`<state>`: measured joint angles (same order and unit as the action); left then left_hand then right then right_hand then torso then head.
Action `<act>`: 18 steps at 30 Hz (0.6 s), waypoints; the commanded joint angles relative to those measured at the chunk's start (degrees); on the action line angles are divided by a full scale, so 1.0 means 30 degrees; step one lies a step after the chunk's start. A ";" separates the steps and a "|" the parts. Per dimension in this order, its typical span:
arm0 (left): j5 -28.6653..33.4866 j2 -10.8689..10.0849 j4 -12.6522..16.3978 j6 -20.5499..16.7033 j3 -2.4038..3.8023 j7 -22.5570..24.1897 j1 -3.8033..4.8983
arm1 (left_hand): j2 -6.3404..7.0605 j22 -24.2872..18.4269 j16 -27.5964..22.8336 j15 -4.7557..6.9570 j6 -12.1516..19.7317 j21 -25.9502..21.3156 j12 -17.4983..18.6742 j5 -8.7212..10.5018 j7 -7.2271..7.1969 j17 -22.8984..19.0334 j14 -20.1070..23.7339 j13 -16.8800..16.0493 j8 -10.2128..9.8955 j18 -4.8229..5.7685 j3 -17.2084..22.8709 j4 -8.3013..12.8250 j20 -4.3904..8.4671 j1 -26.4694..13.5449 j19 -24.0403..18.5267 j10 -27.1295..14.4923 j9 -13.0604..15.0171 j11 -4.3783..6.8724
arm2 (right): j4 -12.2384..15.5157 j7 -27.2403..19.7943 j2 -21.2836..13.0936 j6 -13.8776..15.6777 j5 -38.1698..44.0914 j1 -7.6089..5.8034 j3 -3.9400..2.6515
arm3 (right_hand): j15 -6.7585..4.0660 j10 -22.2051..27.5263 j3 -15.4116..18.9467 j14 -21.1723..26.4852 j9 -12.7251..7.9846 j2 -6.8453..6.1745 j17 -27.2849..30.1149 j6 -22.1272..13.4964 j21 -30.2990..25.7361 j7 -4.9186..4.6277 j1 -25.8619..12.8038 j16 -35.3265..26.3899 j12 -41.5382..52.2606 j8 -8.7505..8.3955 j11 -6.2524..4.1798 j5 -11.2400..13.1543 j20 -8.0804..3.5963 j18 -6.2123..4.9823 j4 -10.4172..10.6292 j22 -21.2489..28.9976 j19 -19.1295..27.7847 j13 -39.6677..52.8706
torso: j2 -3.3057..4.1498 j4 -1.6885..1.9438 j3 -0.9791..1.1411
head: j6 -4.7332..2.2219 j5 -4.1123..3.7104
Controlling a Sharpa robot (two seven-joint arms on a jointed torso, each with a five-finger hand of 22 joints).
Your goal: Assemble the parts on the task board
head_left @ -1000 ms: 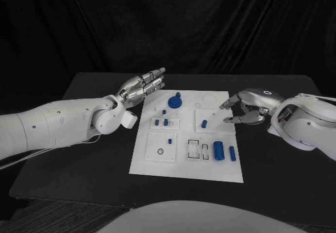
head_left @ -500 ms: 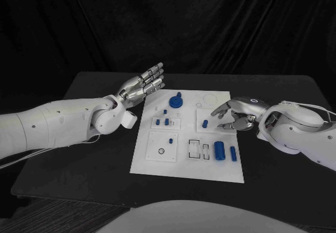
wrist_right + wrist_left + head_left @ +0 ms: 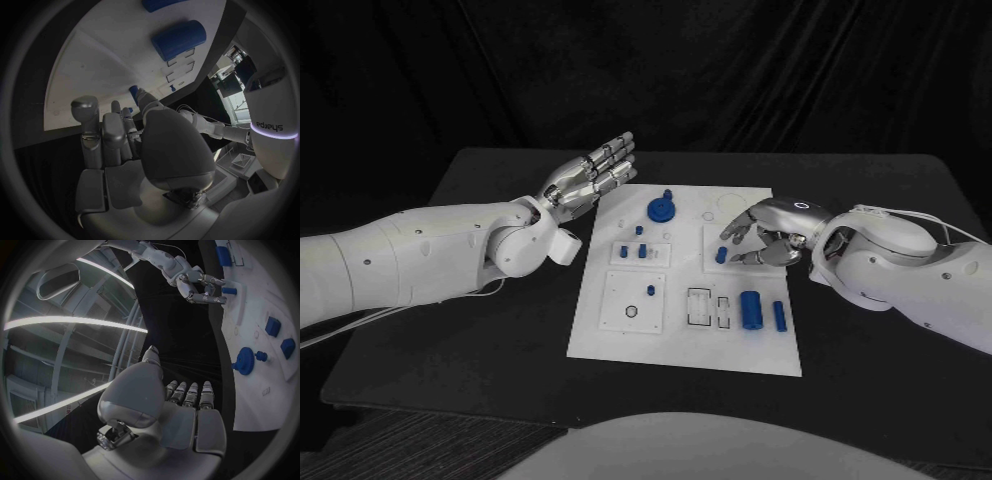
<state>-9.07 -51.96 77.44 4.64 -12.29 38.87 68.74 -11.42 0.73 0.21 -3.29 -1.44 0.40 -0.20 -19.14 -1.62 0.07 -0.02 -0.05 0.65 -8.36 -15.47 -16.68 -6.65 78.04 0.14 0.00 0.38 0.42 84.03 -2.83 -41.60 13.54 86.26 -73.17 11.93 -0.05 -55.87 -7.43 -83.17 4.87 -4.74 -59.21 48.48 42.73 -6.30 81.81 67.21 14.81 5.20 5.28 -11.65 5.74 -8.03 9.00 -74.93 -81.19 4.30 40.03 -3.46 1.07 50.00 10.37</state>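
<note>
One task board (image 3: 626, 338), two hands, left hand (image 3: 593, 175) spread flat, right hand (image 3: 764, 234) empty, fingers apart

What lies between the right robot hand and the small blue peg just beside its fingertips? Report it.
Nothing: in the head view only bare white task board separates the right robot hand from the small blue peg.

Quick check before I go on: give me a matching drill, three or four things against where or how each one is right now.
Things:
1. left hand
2. right hand
3. blue gear
4. large blue cylinder

States:
A. lying on the task board, near edge, right side
B. open, off the board's far left corner
C. lying flat at the board's far end
D. fingers curled over a small blue peg

Pairs: 1-B, 2-D, 3-C, 4-A
</note>
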 commanded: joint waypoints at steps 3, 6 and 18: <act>0.0113 0.0061 -0.0011 -0.0057 0.0018 0.2605 -0.0031 | -0.0092 -0.0032 -0.0071 0.0136 -0.0025 -0.0071 0.0066 -0.0048 -0.0219 -0.0022 0.0008 0.0018 -0.0104 0.0304 -0.0071 0.0021 0.0127 0.0081 0.0014 -0.0001 -0.0010 0.0069 | -0.0217 -0.0103 0.0274 0.0137 0.0122 0.0064 -0.0009 | 0.0121 -0.0267 0.0160 0.0008 0.0081 -0.0001 0.0014 0.0284 -0.0109 -0.0153 -0.0239 -0.0060 0.0181 0.0202 0.0013 0.0217 0.0074 0.0242 0.0028 -0.1756 -0.0093 0.0049 | -0.0008 -0.0002 -0.0003 | 0.0000 0.0016; 0.0113 0.0096 -0.0042 0.0058 0.0018 0.2537 -0.0036 | -0.0103 -0.0027 -0.0071 0.0093 -0.0074 -0.0068 0.0066 -0.0055 -0.0523 -0.0022 0.0008 0.0018 -0.0093 0.0332 -0.0073 0.0023 0.0105 0.0089 0.0017 -0.0001 0.0001 -0.0033 | -0.0295 -0.0101 0.0441 0.0087 0.0122 0.0067 -0.0009 | 0.0084 -0.0414 0.0168 0.0002 0.0232 0.0045 -0.0010 0.0719 -0.0131 -0.0286 -0.0205 -0.0049 0.0256 0.0426 -0.0031 0.0241 0.0045 0.0237 0.0000 -0.1753 -0.0094 0.0082 | -0.0005 0.0004 0.0001 | 0.0000 0.0004; 0.0113 0.0267 -0.0176 0.0437 0.0018 0.2375 -0.0077 | -0.0166 -0.0008 -0.0071 -0.0019 -0.0135 -0.0061 0.0066 -0.0087 -0.0638 -0.0022 0.0008 0.0018 -0.0079 0.0320 -0.0026 0.0050 -0.0046 0.0154 0.0024 -0.0001 0.0014 -0.0065 | -0.0402 -0.0055 0.0846 -0.0372 0.0123 0.0071 -0.0011 | 0.0038 -0.0576 0.0169 0.0023 0.0592 0.0085 0.0074 0.1954 -0.0204 -0.0645 -0.0147 -0.0135 0.0358 0.0953 -0.0078 0.0264 -0.0008 0.0235 -0.0016 -0.1741 -0.0091 0.0129 | -0.0019 0.0003 -0.0010 | 0.0000 0.0037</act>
<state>-9.06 -51.32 76.89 4.93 -12.29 38.87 68.61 -11.71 0.68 0.21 -3.29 -1.85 0.40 -0.20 -19.14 -3.08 0.05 -0.02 -0.08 0.65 -8.38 -15.47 -16.67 -6.66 78.33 0.14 0.00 0.39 0.42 82.84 -2.89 -39.10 13.21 86.27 -73.11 11.93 -0.05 -57.20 -7.12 -83.18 6.59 -4.50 -59.06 54.08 42.34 -8.20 81.56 67.02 15.75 7.75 5.18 -11.04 5.73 -8.03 9.00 -74.92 -81.19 4.61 39.99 -3.44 1.04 50.00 10.36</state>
